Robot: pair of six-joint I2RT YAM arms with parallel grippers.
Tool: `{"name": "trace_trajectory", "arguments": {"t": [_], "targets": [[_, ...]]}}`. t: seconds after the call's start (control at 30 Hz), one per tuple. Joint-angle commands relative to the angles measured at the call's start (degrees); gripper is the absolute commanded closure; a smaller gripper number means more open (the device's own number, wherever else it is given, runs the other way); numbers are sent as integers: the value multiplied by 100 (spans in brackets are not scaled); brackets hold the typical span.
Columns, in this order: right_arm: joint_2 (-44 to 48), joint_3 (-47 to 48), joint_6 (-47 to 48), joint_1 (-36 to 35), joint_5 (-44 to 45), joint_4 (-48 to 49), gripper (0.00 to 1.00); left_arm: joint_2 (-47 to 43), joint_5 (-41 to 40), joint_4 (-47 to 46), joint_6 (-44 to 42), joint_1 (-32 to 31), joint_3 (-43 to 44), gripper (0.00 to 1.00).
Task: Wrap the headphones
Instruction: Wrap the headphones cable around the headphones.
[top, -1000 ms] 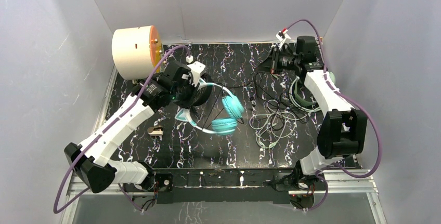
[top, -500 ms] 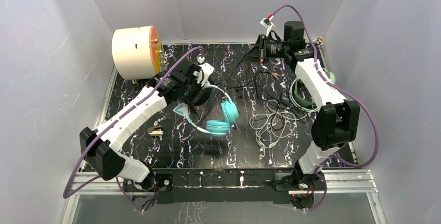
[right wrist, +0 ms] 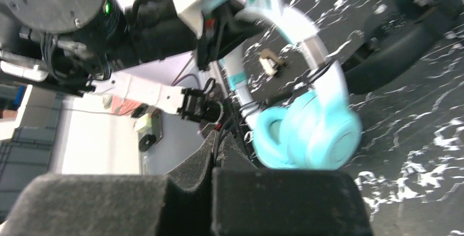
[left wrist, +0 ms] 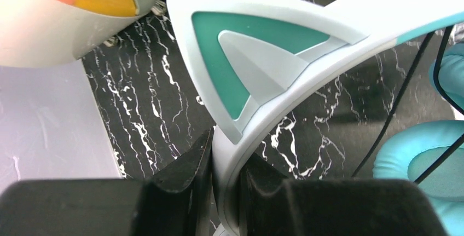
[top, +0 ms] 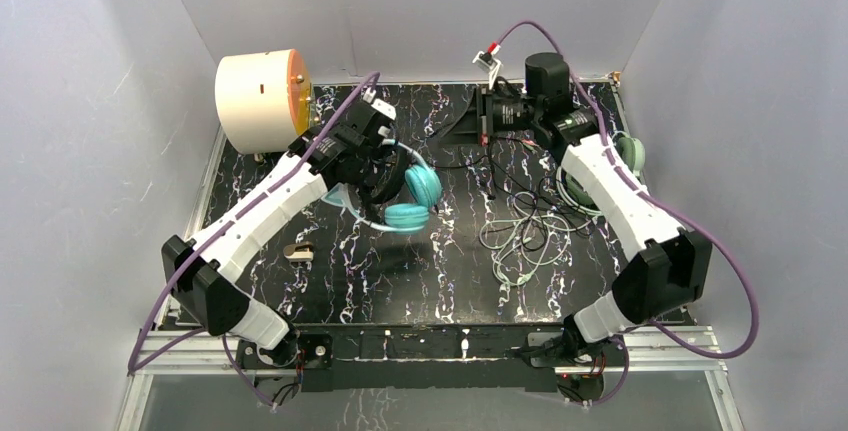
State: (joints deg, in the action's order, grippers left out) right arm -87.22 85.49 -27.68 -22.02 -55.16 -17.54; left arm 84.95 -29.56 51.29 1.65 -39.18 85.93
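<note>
Two white-shelled arms rise from the near edge of a table [top: 330, 281] whose glossy black top is veined with white like marble. Nearest to their bases lies a small tan piece [top: 298, 249], too small to make out. To its right a thin light cable [top: 520, 246] sprawls in loose, tangled loops.

Beyond these, left of centre, the teal headset [top: 412, 191] hangs from the left gripper [left wrist: 225, 156] and appears lifted off the marble. The gripper's black fingers are clamped on the smooth white plastic band [left wrist: 361, 28], just below a triangular cat ear [left wrist: 246, 61] with a teal inset. A soft, rounded teal ear cushion [left wrist: 421, 162] sits to the right, with a thin black cord [left wrist: 378, 129] crossing in front of it.

In the right wrist view a matte black headset [right wrist: 394, 55] lies on the marble past the teal one. On the right, the pale sage-green headset [top: 628, 156] rests partly hidden under the right arm.

Farther back, the right gripper [right wrist: 216, 143] points left toward the teal headset. Its foam-textured pads are pressed together, and the black cord seems to come out from between their tips.

In the far left corner a cream drum [top: 255, 101] lies on its side, its flat orange face [top: 297, 96] turned to the right.
</note>
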Motion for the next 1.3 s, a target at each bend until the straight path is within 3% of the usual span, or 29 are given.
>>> {"name": "trace_trajectory", "arguments": {"t": [0.0,0.27,0.47,0.7,0.97,1.27], "targets": [[530,-399,-775,-274,116,599,100,-107,-781,-126,648,-11,704,100],[1166,-1286,-1940,-1239,1178,2312,100,-189,-938,-693,1441,-9,1220,100],[1602,-1812,-1675,-2069,2954,2547,100,-199,-1213,-863,2192,-15,1592,100],[2068,-2401,-1129,-2767,4163,2683,100,-409,-1118,-1435,2917,-13,1774,100],[2409,-3094,-719,-3062,4643,3139,87,-557,-646,-2080,3251,-12,1981,100],[2501,-3533,-376,-3062,4884,3353,86,-836,54,-2024,3682,-11,2137,100]]}}
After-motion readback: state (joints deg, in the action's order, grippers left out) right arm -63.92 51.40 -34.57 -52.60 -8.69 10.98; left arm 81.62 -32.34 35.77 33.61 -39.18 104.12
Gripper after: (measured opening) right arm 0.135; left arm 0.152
